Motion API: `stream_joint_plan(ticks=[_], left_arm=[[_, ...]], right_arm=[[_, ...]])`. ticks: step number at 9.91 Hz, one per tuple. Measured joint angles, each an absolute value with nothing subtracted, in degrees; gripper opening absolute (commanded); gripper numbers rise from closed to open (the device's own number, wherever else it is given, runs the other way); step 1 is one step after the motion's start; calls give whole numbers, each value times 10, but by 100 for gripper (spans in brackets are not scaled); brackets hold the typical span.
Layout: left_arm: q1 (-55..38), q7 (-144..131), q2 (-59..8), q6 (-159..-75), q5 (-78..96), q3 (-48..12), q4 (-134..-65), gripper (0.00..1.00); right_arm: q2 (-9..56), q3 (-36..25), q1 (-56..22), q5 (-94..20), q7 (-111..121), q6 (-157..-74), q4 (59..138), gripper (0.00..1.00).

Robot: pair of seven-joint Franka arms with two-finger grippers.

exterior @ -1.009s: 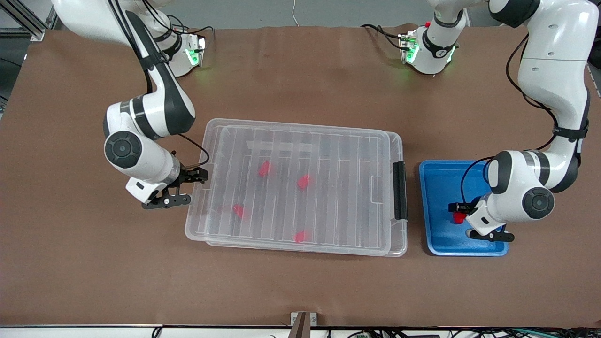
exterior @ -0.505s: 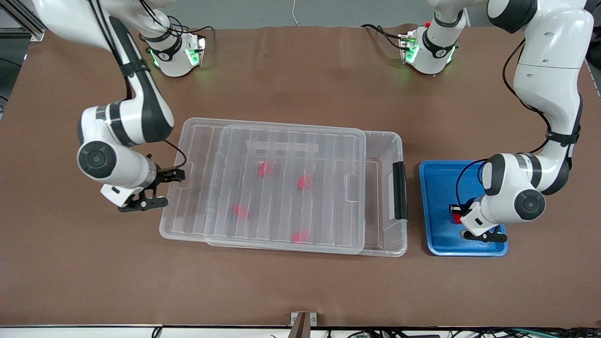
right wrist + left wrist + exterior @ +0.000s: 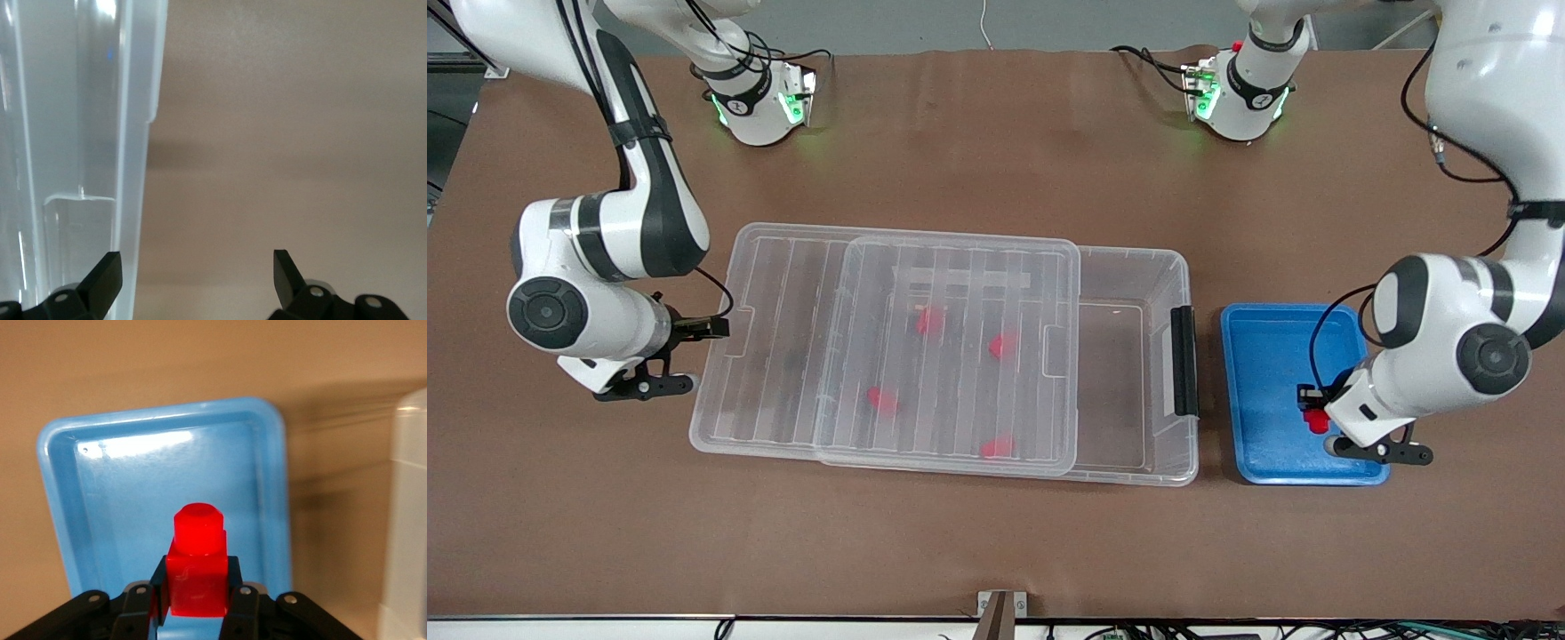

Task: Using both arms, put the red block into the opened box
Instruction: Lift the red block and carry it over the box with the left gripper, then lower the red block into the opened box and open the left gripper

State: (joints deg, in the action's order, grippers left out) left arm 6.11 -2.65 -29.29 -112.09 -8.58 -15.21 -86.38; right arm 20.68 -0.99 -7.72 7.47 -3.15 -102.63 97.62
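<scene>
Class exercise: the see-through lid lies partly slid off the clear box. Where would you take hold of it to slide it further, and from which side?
Probably grip the lid at its short edge overhanging the box toward the right arm's end, coming in level from that end. That edge juts free with a small tab; the open right gripper is already there, one finger against it.

Glossy translucent red plastic block [image 3: 198, 577], shiny blue plastic tray [image 3: 64, 520] (smooth), clear ribbed plastic lid [image 3: 783, 347], matt brown table cover [image 3: 996, 551]

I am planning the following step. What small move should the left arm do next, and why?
Probably carry the red block toward the box: the left tool is shut on it over the blue tray, and the lid leaves the latch end uncovered.
</scene>
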Motion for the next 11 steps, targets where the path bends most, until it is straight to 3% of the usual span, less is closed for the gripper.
stream_joint_plan(ticks=[2, 5, 7, 11], left_arm=[[59, -105, -267, -1050, -86, -223, -831, 0], [29, -245, -283, -1046, -99, -293, -829, 0], [-25, -351, -323, -1086, -156, -295, -847, 0], [-50, -409, -382, -1236, -174, -295, -936, 0]], right_arm=[[207, -9, -77, 76, -31, -1026, 975, 100], [205, -6, -79, 76, -32, -1025, 954, 100], [174, -7, -76, 73, -37, -1002, 917, 100], [7, -22, -38, 45, -37, -931, 899, 100]])
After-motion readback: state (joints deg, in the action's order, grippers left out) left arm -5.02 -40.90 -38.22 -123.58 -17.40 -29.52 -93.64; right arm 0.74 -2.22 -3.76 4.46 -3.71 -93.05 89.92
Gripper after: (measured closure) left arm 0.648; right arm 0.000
